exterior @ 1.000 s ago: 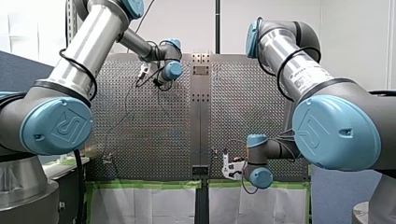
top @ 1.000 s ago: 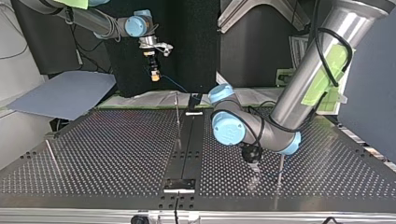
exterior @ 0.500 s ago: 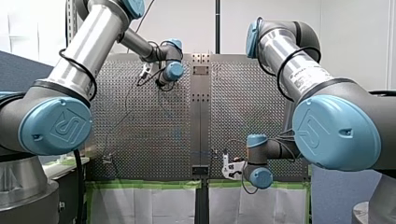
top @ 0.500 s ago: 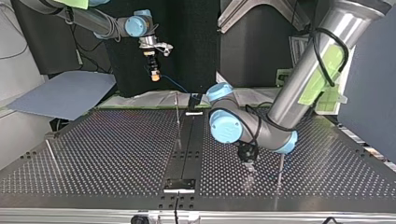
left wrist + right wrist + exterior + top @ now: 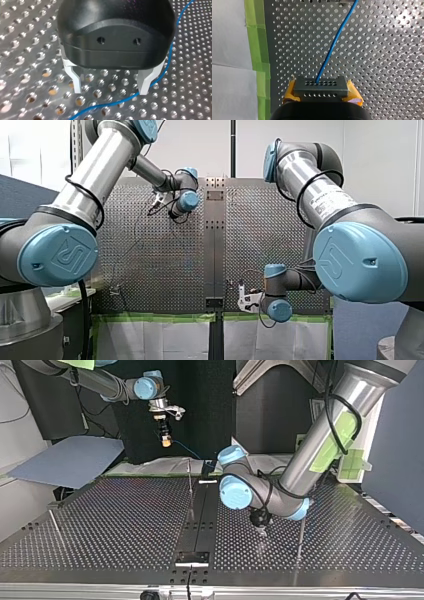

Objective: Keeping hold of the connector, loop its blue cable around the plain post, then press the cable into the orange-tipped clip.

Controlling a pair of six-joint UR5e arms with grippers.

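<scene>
Between fingers of right gripper (image 5: 321, 94), connector (image 5: 320, 86), cable (image 5: 331, 50) leading ahead over perforated table (image 5: 387, 62), tape (image 5: 255, 45) along table's edge; left gripper (image 5: 110, 89) above cable.

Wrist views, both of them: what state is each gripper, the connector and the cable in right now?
left gripper: open, nothing clamped between its fingers.
right gripper: shut on the connector.
connector: held between yellow pads, cable plugged into it.
blue cable: leads away from the connector over the table, ungripped.
</scene>
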